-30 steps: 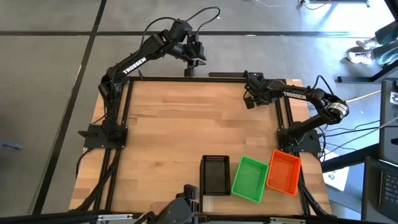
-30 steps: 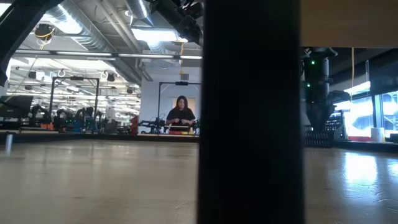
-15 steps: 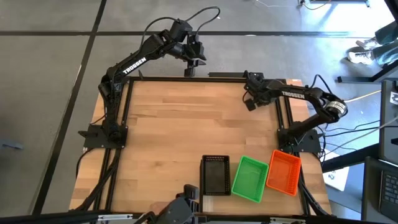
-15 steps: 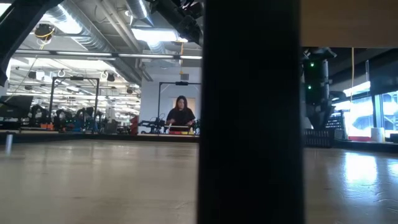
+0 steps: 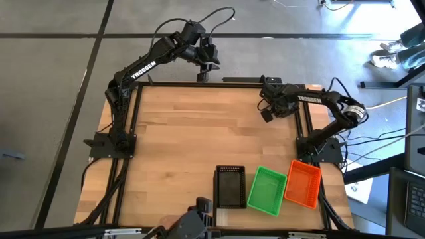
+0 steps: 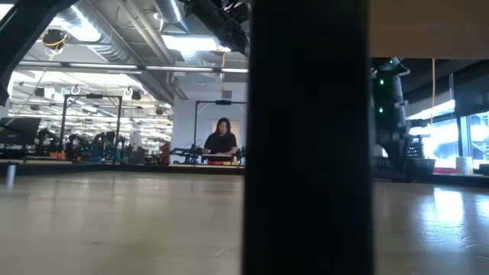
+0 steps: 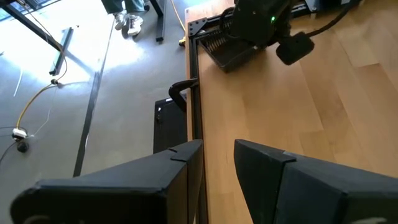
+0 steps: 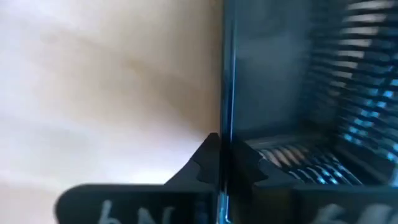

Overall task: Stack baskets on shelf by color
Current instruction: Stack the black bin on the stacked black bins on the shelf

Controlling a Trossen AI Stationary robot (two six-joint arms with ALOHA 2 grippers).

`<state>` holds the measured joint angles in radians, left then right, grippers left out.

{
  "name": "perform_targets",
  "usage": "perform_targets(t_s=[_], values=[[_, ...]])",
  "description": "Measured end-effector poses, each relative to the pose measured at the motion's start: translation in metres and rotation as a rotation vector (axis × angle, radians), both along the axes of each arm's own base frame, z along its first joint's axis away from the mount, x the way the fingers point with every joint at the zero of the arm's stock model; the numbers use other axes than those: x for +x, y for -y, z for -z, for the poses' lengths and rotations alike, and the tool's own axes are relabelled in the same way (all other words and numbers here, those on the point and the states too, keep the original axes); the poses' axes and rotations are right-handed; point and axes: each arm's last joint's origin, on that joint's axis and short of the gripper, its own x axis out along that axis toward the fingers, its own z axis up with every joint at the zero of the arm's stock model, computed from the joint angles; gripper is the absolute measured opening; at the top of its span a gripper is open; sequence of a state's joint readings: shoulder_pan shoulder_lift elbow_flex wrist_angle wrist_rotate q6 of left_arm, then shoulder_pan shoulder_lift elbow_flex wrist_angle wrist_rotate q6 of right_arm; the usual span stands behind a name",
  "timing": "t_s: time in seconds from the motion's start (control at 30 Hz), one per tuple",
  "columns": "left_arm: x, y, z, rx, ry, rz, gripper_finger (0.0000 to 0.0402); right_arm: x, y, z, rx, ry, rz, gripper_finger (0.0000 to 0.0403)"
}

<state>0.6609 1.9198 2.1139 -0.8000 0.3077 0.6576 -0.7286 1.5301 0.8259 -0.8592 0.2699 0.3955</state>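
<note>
With the right claw clamped on what looks like a black basket's wall at upper right, lift it level; the left claw waits apart.

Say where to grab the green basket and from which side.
Probably best: take the green basket by its short end wall nearer the table's middle, from straight above. It sits open side up, and the black basket and orange basket crowd its long sides.
</note>
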Motion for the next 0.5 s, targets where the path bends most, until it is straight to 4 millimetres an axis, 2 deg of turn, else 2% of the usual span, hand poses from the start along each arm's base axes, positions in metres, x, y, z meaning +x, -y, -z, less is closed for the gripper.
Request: perform_targets(t_s=[0.27, 0.5], values=[[0.0, 0.0, 0.0, 0.002, 0.0, 0.002, 0.0085, 0.016, -0.01, -0.045, 0.084, -0.02, -0.01, 0.0003], [-0.006, 0.005, -0.009, 0.03, 0.011, 0.016, 0.0085, 0.045, -0.029, -0.103, 0.039, 0.038, 0.017, 0.0002]])
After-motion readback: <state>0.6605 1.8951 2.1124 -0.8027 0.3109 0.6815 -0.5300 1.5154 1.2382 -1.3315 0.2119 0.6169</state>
